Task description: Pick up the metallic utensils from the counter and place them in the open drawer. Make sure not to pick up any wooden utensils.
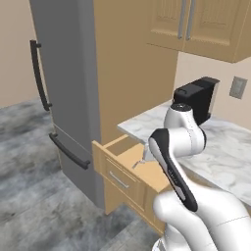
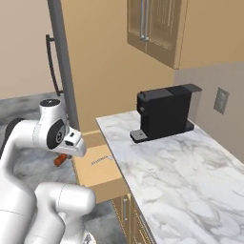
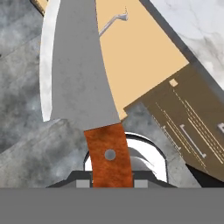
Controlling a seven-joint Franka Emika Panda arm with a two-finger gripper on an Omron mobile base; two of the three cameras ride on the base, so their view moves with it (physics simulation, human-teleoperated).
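Hand (image 3: 109,183) clamped on knife (image 3: 78,74) by its handle, over the open drawer (image 3: 140,57) with fork (image 3: 113,22) inside; next: lower, release.

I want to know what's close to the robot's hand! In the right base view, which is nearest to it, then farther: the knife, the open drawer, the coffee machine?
1. Knife: held in the hand, at left.
2. Open drawer: just right of the hand.
3. Coffee machine: far right, back on the counter.
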